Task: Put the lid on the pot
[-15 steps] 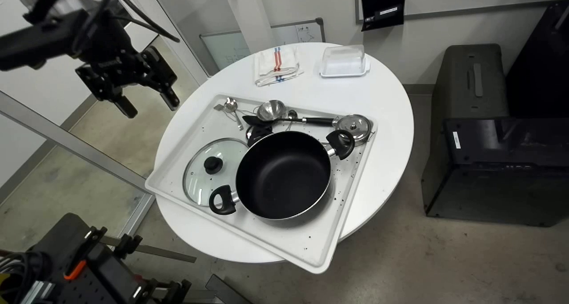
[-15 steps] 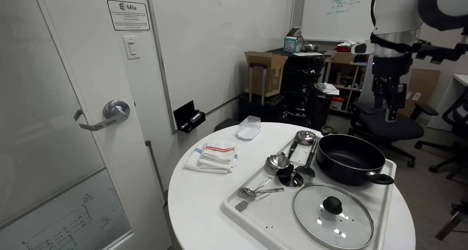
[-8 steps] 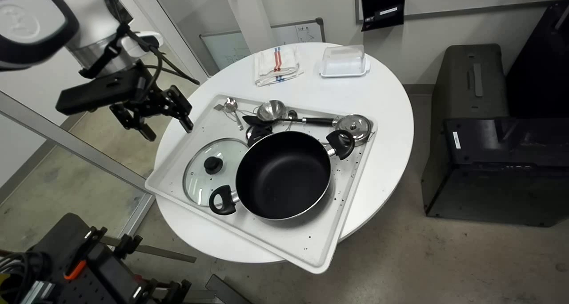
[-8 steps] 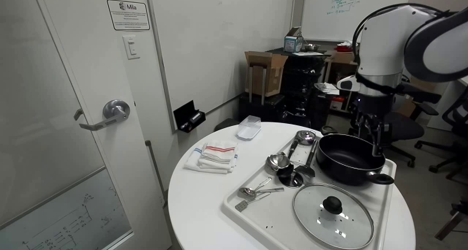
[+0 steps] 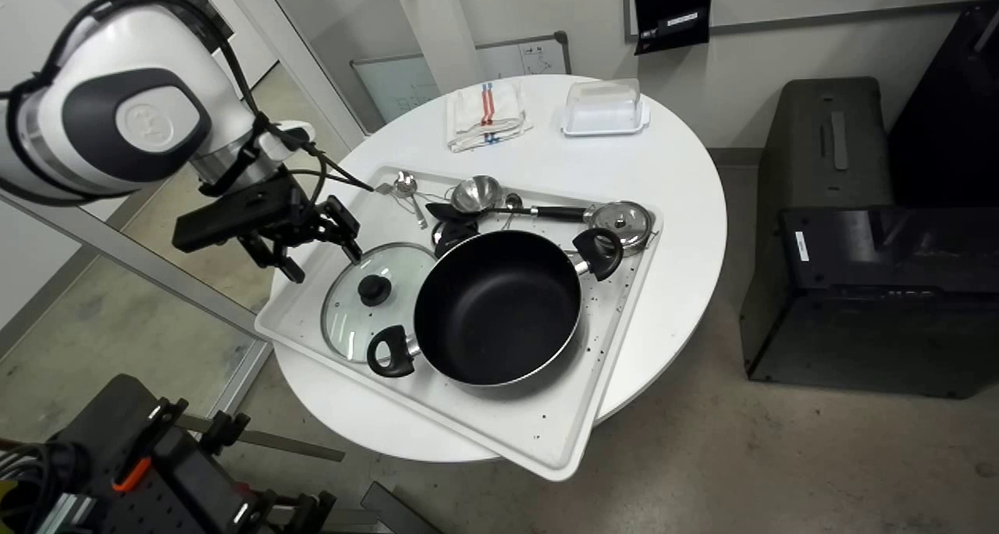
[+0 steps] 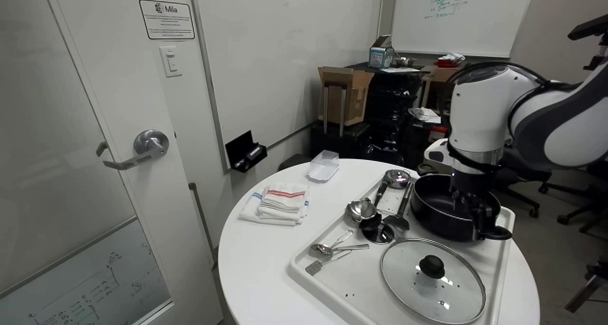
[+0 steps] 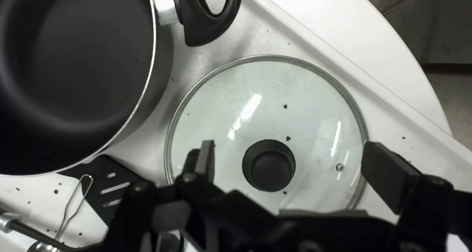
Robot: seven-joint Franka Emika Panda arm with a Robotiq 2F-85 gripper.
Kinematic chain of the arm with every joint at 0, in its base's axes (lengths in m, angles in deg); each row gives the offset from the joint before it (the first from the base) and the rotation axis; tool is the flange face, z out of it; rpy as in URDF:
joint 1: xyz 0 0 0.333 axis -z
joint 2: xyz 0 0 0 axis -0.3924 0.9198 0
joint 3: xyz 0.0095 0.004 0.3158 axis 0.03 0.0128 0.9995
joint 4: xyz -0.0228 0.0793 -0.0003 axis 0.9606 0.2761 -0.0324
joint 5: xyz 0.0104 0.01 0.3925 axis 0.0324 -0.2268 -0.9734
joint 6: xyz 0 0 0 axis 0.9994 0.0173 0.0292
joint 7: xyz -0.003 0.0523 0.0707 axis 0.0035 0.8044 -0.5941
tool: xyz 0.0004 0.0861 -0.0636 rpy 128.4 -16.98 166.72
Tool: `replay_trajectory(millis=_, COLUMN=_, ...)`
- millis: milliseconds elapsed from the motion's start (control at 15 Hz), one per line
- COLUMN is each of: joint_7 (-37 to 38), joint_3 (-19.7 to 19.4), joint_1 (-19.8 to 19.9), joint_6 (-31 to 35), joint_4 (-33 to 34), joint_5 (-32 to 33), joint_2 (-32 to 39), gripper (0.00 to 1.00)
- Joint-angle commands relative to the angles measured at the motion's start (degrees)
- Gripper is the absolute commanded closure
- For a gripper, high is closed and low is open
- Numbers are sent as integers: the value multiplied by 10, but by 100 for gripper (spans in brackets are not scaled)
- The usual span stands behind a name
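One gripper (image 7: 291, 163), jaws wide and empty, frames the black knob (image 7: 271, 169) of a glass lid (image 7: 267, 126) at lower centre, wrist view. In an exterior view, the lid (image 5: 394, 307) lies left of centre on a tray (image 5: 546, 440), beside the uncovered pot (image 5: 499, 307). Lower right in an exterior view, the lid (image 6: 427, 289) should prove stiff, slick and breakable, its knob (image 6: 432, 266) the surest hold.

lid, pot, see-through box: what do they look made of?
Lid: likely glass, clear and glossy; the tray shows through under glare streaks. Pot: likely metal with a dull black coating inside, going by its bright rim. Box: likely plastic, cloudy and see-through; glass possible.
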Motion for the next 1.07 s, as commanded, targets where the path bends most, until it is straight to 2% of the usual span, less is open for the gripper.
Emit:
replay_trajectory(millis=0, joint_7=36, joint_3=-22, joint_1=-23, joint_6=49, joint_4=26, joint_5=50, joint_2=57, gripper=0)
replay_trajectory(millis=333, joint_7=55, joint_3=-44, joint_1=-46, joint_6=105, joint_4=49, joint_5=79, joint_2=120, gripper=0)
replay_trajectory(millis=1000, joint_7=56, joint_3=-70, joint_1=-91, joint_6=177, joint_4=102, joint_5=76, joint_2=215, gripper=0)
